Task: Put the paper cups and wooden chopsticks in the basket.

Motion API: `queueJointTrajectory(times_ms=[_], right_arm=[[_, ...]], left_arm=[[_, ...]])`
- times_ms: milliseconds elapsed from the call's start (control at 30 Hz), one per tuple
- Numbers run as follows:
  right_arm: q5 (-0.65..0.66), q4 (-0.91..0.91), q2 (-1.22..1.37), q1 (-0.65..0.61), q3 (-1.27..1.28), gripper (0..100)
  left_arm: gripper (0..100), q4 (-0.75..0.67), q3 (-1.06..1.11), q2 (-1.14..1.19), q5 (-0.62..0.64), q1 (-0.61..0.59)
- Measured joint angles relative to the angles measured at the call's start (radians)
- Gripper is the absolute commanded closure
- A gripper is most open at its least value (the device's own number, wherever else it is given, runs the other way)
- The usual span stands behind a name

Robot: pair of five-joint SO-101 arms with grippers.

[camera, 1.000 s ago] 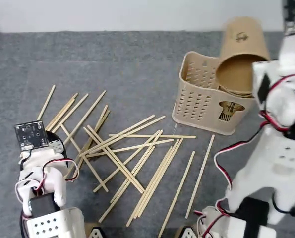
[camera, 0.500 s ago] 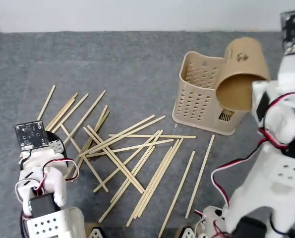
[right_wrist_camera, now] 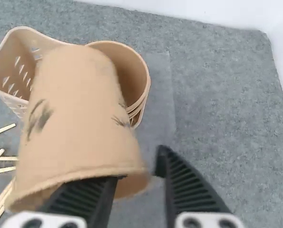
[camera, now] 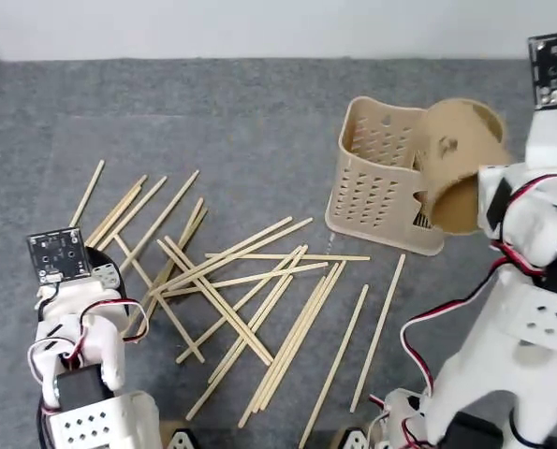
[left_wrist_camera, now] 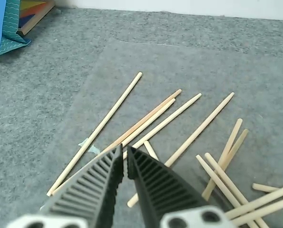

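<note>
**Paper cup leaning over the basket, right tool released**

The right tool (right_wrist_camera: 139,166) is hanging just beside the basket (camera: 372,201), at the end facing away from the chopstick pile. Its jaws are standing apart, released. One jaw is showing beneath the rim of a paper cup (right_wrist_camera: 74,123), and the other is standing off to the side of it. Whether the cup is touching either jaw, I cannot tell.

The paper cup is lying tilted, with its wide mouth facing the tool and its narrower base pointing toward the basket. In the high view it is overlapping the basket's top edge at that same end. Just behind it, nested cups (right_wrist_camera: 131,85) are sitting at the basket's end, one rim inside another, leaning outward past the pale perforated wall.

The left tool (left_wrist_camera: 123,153) is hovering above the grey-covered bench (camera: 241,122) on the opposite side, well apart from the basket. Its ribbed jaws are clenched to a thin sliver and are grasping nothing.

The wooden chopsticks (camera: 231,258) are lying scattered flat on the bench between the two arms. Many are crossing one another in a loose fan. A few are lying directly below the left tool's tips, and two single sticks are lying nearer the right arm's base. None of the chopsticks are showing inside the basket.

A blue printed object (left_wrist_camera: 1,23) is resting at the far corner of the bench in the left wrist view.
</note>
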Motion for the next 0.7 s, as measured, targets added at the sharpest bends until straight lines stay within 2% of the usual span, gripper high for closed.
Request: queueJointTrajectory(times_ms=[433, 600, 700], right_arm=[[-0.014, -0.276, 0.166, -0.046, 0.005, 84.2], [-0.034, -0.361, 0.192, -0.068, 0.005, 91.9], [-0.034, -0.39, 0.212, -0.074, 0.005, 92.5]], left_arm=[[98, 0.0, 0.0, 0.0, 0.0, 0.0], [98, 0.0, 0.002, 0.0, 0.0, 0.0], [98, 0.0, 0.002, 0.0, 0.0, 0.0]])
